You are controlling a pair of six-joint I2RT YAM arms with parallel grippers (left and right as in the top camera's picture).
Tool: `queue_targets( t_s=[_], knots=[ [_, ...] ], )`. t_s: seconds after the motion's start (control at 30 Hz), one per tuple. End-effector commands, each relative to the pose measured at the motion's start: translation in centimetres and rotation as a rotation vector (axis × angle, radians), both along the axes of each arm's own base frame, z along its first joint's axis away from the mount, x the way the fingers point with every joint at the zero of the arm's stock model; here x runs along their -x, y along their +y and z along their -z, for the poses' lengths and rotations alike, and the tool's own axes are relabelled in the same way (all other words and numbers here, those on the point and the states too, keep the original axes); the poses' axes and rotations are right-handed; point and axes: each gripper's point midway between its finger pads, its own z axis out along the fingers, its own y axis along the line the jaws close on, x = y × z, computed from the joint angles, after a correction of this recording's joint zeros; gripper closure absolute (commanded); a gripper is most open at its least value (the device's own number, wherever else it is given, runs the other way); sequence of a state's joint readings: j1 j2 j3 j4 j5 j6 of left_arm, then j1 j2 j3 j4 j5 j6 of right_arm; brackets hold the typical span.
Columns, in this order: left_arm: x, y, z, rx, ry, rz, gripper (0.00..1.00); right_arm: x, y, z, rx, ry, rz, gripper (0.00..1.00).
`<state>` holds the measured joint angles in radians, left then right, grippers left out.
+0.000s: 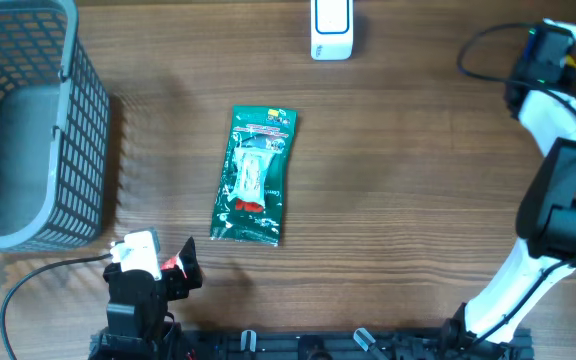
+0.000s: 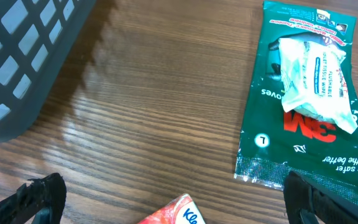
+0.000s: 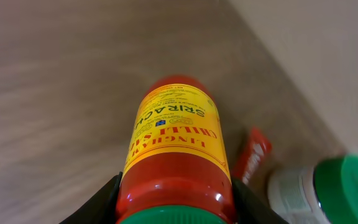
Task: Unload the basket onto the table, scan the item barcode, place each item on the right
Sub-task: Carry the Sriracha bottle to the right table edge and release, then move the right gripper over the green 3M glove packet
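From overhead, a brown wooden table (image 1: 408,200) with fine lengthwise grain is carrying a grey plastic basket (image 1: 88,120) of square mesh at the left, cut off by the frame. A flat, glossy green packet (image 1: 255,175) is lying mid-table. A small white boxy scanner (image 1: 331,30) is sitting at the far edge, its top cropped. The left claw (image 1: 163,265) is hanging near the front edge, by the basket's near corner. The white-and-black right arm (image 1: 558,190) is reaching toward the far right corner, where its end is hard to make out.

The left wrist view is showing the left claw released, its black fingers (image 2: 36,199) spreading wide at the lower corners and gripping nothing. A red-and-white carton (image 2: 176,214) is peeking in between them, mostly cut off. The crinkled packet is showing a white wrapper at its middle.

In the right wrist view, the right claw (image 3: 174,202) is grasping a round red sauce bottle (image 3: 174,143) with a yellow label, dark fingers pressing both sides. To the right, a green-capped white jar (image 3: 328,186) is lying blurred at the frame edge, with a red sachet (image 3: 253,155) between it and the bottle. A pale plain surface is running beyond the wood.
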<state>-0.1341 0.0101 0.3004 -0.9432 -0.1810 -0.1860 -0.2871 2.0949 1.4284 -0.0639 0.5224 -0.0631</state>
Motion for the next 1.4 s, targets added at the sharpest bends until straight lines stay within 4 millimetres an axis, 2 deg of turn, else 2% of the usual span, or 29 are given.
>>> queue_targets(
  t_s=[0.0,0.07,0.17,0.23,0.33,0.4,0.47,0.5,0.53,0.6,0.63,0.67,0.7,0.73,0.77,0.9,1.0,1.07,1.17,1.37],
  knots=[
    [0.0,0.0,0.0,0.01,-0.002,-0.003,0.0,-0.1,-1.1,0.5,-0.055,-0.069,0.046,0.46],
    [0.0,0.0,0.0,0.01,-0.003,-0.003,0.0,0.2,-1.7,0.6,-0.063,-0.07,0.053,0.37],
    [0.0,0.0,0.0,0.01,-0.002,-0.003,0.0,0.5,-1.7,0.8,-0.064,-0.052,0.052,0.04],
    [0.0,0.0,0.0,0.01,-0.002,-0.003,0.0,0.5,-1.2,1.1,-0.074,-0.035,0.042,0.0],
    [0.0,0.0,0.0,0.01,-0.003,-0.003,0.0,-0.2,1.6,0.5,-0.165,-0.063,-0.011,0.0],
    [0.0,0.0,0.0,0.01,-0.002,-0.003,0.0,-1.2,4.9,-0.7,-0.258,-0.099,-0.092,0.0],
    [0.0,0.0,0.0,0.01,-0.002,-0.003,0.0,-2.0,11.7,-3.4,-0.455,-0.16,-0.223,0.0],
    [0.0,0.0,0.0,0.01,-0.002,-0.003,0.0,-2.1,13.9,-4.1,-0.525,-0.177,-0.257,0.0],
    [0.0,0.0,0.0,0.01,-0.003,-0.003,0.0,-2.1,16.8,-5.1,-0.624,-0.194,-0.305,0.0],
    [0.0,0.0,0.0,0.01,-0.002,-0.003,0.0,-1.5,22.8,-6.9,-0.81,-0.2,-0.4,0.0],
    [0.0,0.0,0.0,0.01,-0.002,-0.003,0.0,-0.8,26.6,-7.8,-0.936,-0.187,-0.445,0.0],
    [0.0,0.0,0.0,0.01,-0.002,-0.003,0.0,0.0,29.5,-8.3,-1.023,-0.162,-0.478,0.0],
    [0.0,0.0,0.0,0.01,-0.002,-0.003,0.0,0.7,31.7,-8.4,-1.086,-0.132,-0.502,0.0],
    [0.0,0.0,0.0,0.01,-0.002,-0.003,0.0,2.1,35.4,-8.4,-1.176,-0.07,-0.524,0.0],
    [0.0,0.0,0.0,0.01,-0.002,-0.003,0.0,2.9,37.3,-8.1,-1.208,-0.031,-0.529,0.0],
    [0.0,0.0,0.0,0.01,-0.002,-0.003,0.0,6.8,45.8,-5.0,-1.184,0.131,-0.578,0.0],
    [0.0,0.0,0.0,0.01,-0.002,-0.003,0.0,9.2,50.4,-2.1,-1.032,0.213,-0.675,0.02],
    [0.0,0.0,0.0,0.01,-0.002,-0.003,0.0,10.4,52.2,-0.2,-0.913,0.234,-0.686,0.11],
    [0.0,0.0,0.0,0.01,-0.002,-0.003,0.0,11.9,55.0,1.4,-0.789,0.23,-0.725,0.17],
    [0.0,0.0,0.0,0.01,-0.002,-0.003,0.0,12.9,57.5,2.9,-0.556,0.153,-0.782,0.18]
  ],
)
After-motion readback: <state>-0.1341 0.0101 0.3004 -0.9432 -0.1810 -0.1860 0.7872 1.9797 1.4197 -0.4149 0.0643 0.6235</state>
